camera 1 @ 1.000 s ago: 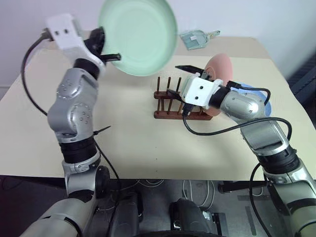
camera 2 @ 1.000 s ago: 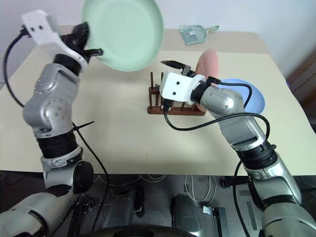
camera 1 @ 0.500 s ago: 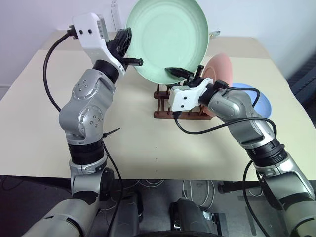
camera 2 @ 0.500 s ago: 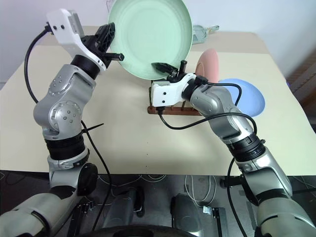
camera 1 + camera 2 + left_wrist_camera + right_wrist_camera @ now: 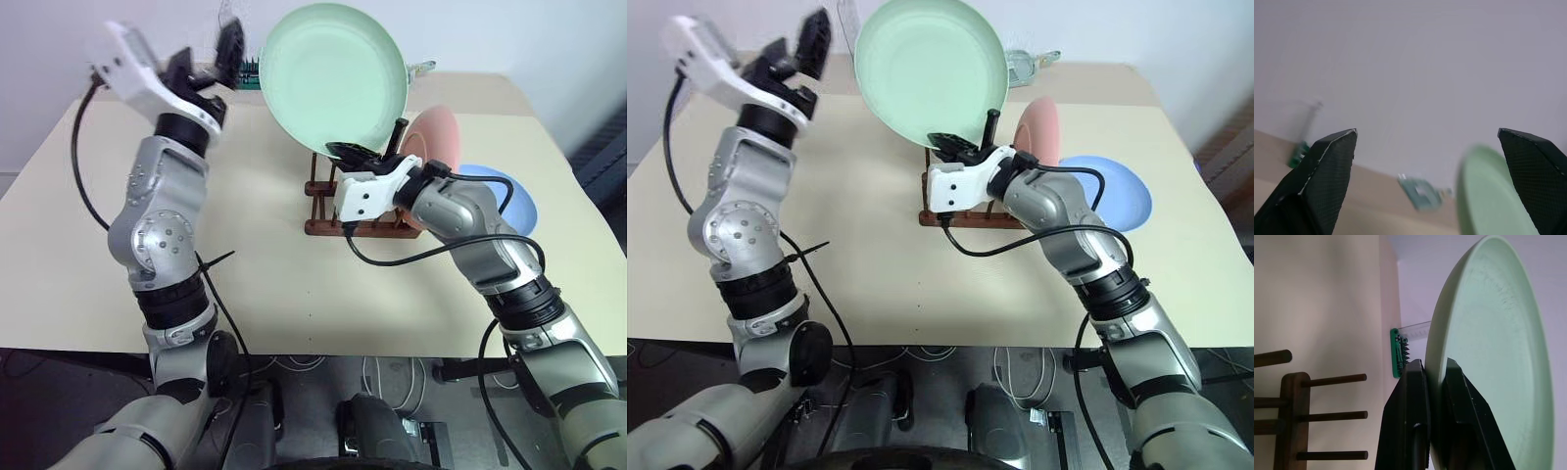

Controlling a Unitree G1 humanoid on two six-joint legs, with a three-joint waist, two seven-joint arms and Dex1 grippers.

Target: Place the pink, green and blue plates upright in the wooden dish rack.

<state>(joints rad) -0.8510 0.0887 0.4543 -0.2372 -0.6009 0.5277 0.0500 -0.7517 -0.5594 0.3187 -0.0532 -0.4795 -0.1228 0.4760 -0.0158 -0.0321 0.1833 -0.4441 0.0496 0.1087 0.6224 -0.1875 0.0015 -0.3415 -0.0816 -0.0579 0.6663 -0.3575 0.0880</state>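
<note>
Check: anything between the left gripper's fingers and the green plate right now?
Nothing. The left gripper is open beside the green plate, with bare gap between them in the left eye view; the right gripper pinches its rim.

Head stereo pair looks down over table (image 5: 255,245); wrist views sit close along own fingers, all sharing green plate (image 5: 333,73).
</note>
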